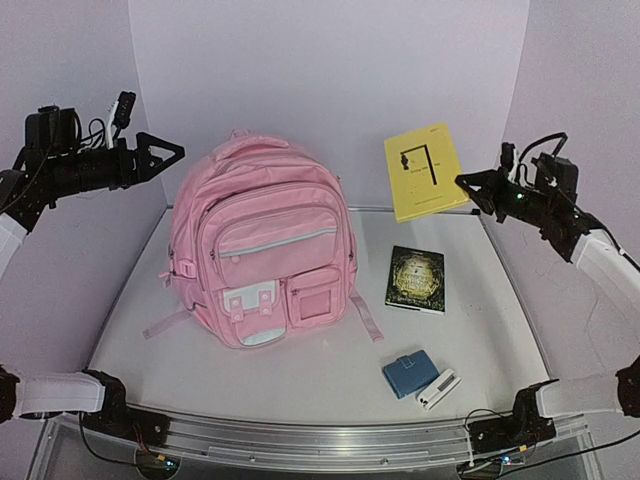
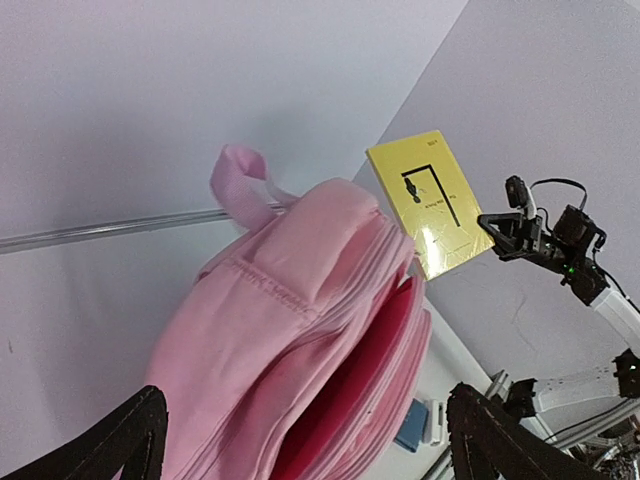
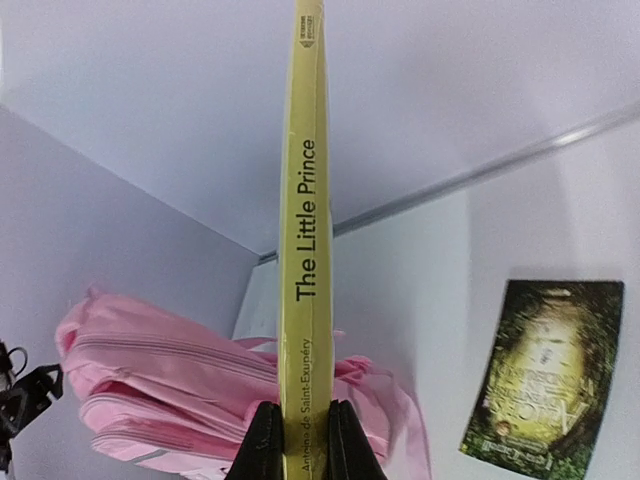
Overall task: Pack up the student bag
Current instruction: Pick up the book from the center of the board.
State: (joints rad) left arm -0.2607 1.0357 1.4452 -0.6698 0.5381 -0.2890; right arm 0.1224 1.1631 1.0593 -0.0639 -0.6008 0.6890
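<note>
Top external: nearest on the worktop (image 1: pixel 480 330), a blue pouch (image 1: pixel 407 375) just beside a white device (image 1: pixel 438 389). Further back, a dark book (image 1: pixel 416 279) lies flat. The student bag (image 1: pixel 260 250) stands left of centre, main compartment unzipped. Right tool (image 1: pixel 470 185) is clamped on a yellow book (image 1: pixel 425 172), held aloft. Left tool (image 1: pixel 170 155) has its jaws wide apart, beside the bag's top.

Pale lilac walls (image 1: pixel 330 80), white tabletop (image 1: pixel 320 370)

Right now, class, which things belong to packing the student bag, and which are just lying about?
In the job: student bag; yellow book, held by the right gripper; left gripper, open.
Lying about: dark green book; blue pouch; small white gadget.
</note>
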